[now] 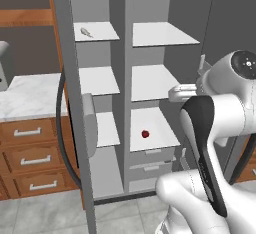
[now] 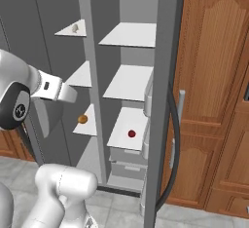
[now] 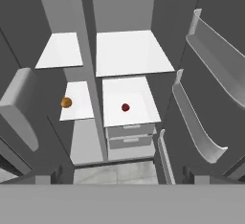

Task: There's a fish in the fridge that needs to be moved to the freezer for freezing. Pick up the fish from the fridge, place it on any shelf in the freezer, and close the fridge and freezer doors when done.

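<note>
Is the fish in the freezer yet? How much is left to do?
Looks done: the fish lies on the freezer's top shelf. In hand: nothing; the fingers are open and empty, back from the shelves. Left: the freezer door and the fridge door both stand wide open, so they need closing.

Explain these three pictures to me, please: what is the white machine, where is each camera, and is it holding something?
The white machine is a robot arm on a driving base. Two cameras sit behind it, left and right; the third rides on its hand and looks into an open fridge-freezer. The narrow freezer is on the left, the wide fridge on the right. A small grey-tan fish lies on the freezer's top shelf. A dark red ball sits on a lower fridge shelf, an orange ball on a lower freezer shelf. Both doors are open. The pincer is open and holds nothing.
</note>
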